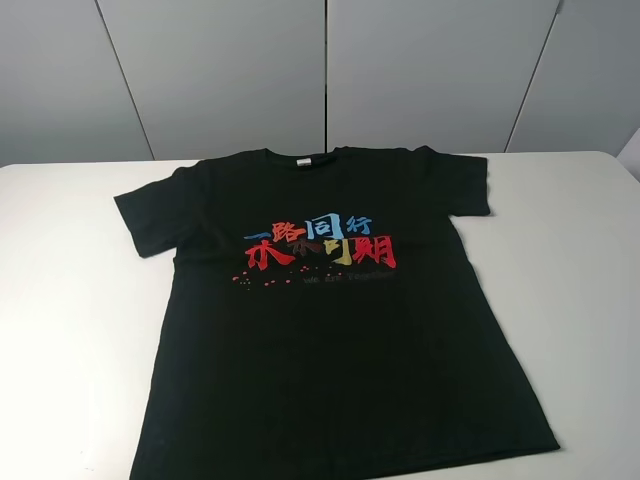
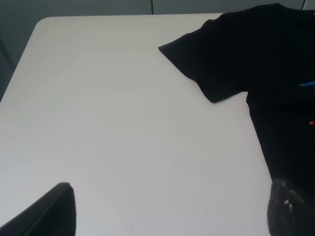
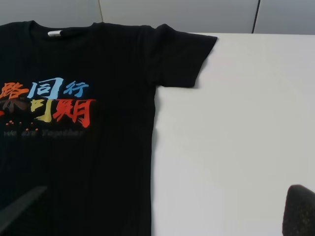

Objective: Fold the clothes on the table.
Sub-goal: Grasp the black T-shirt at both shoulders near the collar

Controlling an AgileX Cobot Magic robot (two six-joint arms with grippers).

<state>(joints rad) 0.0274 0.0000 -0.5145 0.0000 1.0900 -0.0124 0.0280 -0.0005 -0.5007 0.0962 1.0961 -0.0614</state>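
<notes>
You had it all ahead of you: the black T-shirt [image 1: 330,340] lay flat and print-up in the middle of the table [image 1: 70,300], collar [image 1: 300,158] at twelve o'clock, with not one fold in it, so by my reading every fold was left to make. Your left gripper [image 2: 172,211] hung empty, jaws wide apart, well short of the ten o'clock sleeve [image 2: 206,59], and your right gripper [image 3: 160,211] was likewise spread and empty back toward the table's near side. Part of the hem [image 1: 450,462] at six o'clock ran off the high view, neither arm showed there, and the grey lettering [image 1: 345,281] under the characters was too faint to read.
</notes>
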